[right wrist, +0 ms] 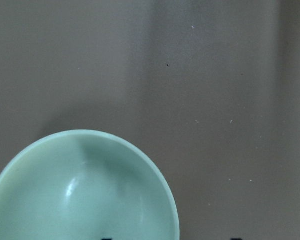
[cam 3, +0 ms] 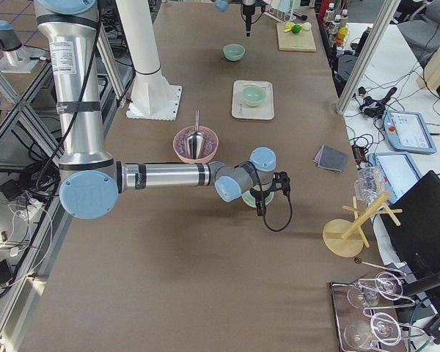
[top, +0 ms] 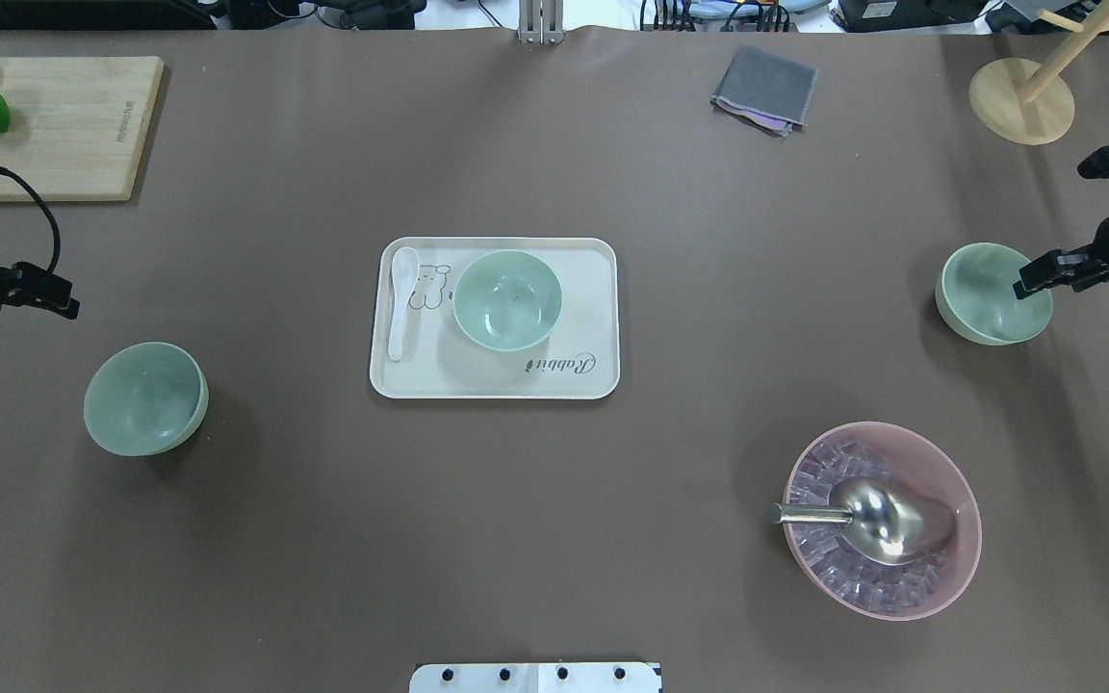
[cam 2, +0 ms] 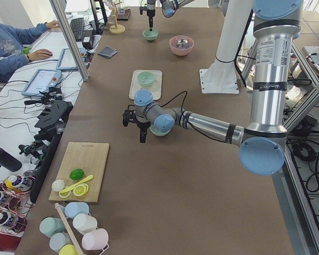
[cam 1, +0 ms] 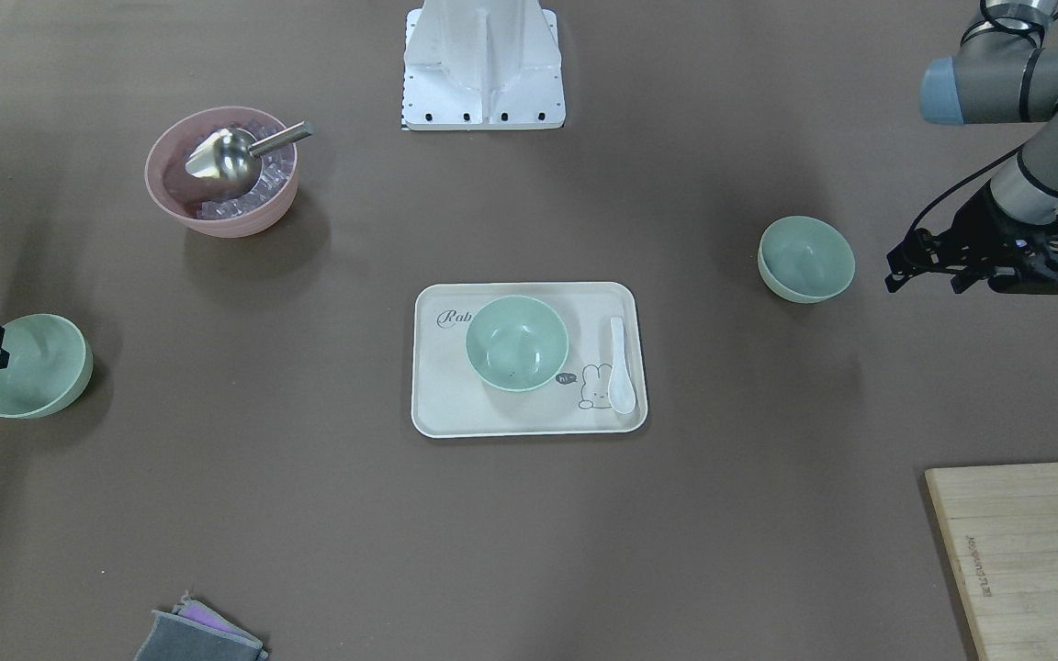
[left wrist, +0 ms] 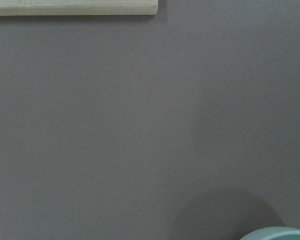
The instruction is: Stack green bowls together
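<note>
Three pale green bowls are upright and apart. One stands on the white tray in the middle. One stands on the table's left; only its rim shows in the left wrist view. My left gripper hangs open and empty beyond it, apart from it. The third bowl stands at the right. My right gripper is open over its outer rim. In the right wrist view that bowl fills the lower left and two fingertips peek in at the bottom, wide apart.
A pink bowl with ice cubes and a metal scoop stands front right. A white spoon lies on the tray. A cutting board with fruit is at the far left, a grey cloth and a wooden stand at the far right.
</note>
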Motion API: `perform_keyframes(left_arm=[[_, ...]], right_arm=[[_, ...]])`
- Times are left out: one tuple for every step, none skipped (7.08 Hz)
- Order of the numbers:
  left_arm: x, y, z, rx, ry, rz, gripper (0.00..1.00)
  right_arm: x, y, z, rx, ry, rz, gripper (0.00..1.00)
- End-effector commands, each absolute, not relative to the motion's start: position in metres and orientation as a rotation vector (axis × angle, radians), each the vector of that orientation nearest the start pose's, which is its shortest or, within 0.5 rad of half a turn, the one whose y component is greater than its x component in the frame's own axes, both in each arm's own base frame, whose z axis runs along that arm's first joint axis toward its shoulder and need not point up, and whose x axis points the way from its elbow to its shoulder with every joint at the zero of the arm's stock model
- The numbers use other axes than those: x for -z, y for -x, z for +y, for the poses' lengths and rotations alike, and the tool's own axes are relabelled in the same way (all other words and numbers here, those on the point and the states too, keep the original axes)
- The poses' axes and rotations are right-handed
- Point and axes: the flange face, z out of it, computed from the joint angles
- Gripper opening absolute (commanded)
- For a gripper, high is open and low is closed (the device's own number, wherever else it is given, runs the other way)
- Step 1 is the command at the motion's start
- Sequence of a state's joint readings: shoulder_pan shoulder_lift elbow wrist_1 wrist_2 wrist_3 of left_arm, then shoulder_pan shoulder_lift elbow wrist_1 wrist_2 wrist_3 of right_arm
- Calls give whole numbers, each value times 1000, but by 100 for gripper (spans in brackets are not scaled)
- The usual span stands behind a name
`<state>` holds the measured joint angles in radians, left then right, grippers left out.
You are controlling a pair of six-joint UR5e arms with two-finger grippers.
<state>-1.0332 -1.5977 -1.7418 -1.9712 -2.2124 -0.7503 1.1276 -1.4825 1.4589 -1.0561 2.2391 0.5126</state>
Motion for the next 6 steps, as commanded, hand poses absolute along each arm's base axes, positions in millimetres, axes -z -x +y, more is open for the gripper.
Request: perform_keyframes(left_arm=[[-518,-213,-493,15,-81,844,97],[-519,-216,-492,11,-77,843,97],[-519,-231,-483,-18,-62,846,97],[-517,-251,-471,-61,-43,851,97],[-515,-275,-456,-114,-25,856,92],[-519,-278,-445,-131,-11,855,69]], right_arm=[[-620,184,-539,106,-107,-795,34],[-619,184,-539,107,-105,-802,0],[-614,185,-539,112,-107,-812,0],[-588,192,-546,128,-109,-866,0],[-567,195,-555,123,-115,-903,0],[-530,201,-578,79,-120,-928,0]])
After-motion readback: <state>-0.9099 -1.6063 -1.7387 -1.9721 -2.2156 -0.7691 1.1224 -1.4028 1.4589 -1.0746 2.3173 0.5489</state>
